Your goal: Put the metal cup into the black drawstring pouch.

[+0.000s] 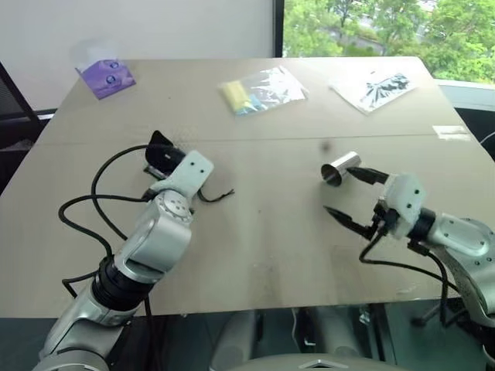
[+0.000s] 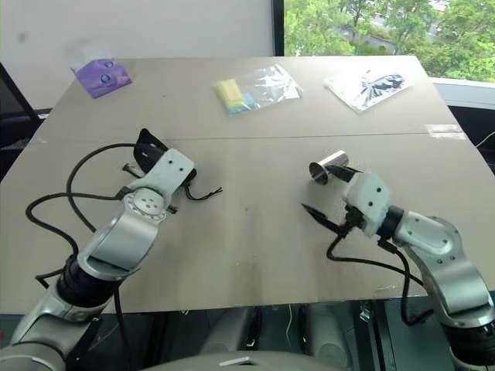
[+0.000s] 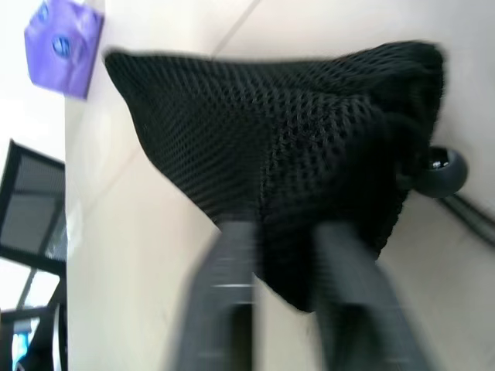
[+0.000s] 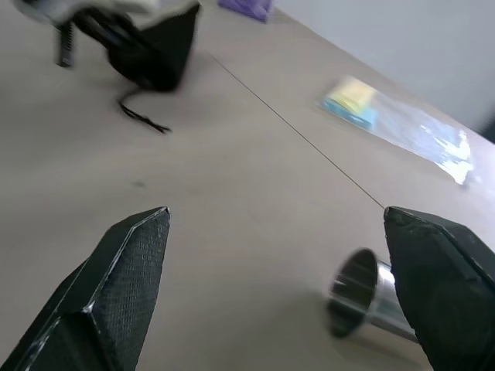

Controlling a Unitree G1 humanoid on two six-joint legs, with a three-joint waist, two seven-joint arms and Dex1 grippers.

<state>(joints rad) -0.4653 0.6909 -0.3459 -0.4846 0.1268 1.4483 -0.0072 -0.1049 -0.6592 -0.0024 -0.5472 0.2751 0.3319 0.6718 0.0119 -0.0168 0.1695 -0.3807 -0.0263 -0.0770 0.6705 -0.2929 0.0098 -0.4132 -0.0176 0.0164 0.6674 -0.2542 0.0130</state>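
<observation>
The black drawstring pouch (image 1: 161,151) lies on the left half of the table, its thin cord (image 1: 218,196) trailing toward the middle. My left gripper (image 3: 282,232) is closing on the pouch, with mesh fabric (image 3: 294,139) between the two fingers. The metal cup (image 1: 340,168), shiny and small, lies on its side on the right half of the table. My right gripper (image 1: 339,190) is open wide just in front of it. One fingertip (image 4: 433,270) sits right beside the cup (image 4: 360,297), and nothing lies between the fingers.
A purple packet (image 1: 106,76) lies at the far left corner. A clear bag with a yellow item (image 1: 259,89) is at the far middle, and a clear bag with dark contents (image 1: 375,85) at the far right. A seam (image 1: 309,139) runs across the tabletop.
</observation>
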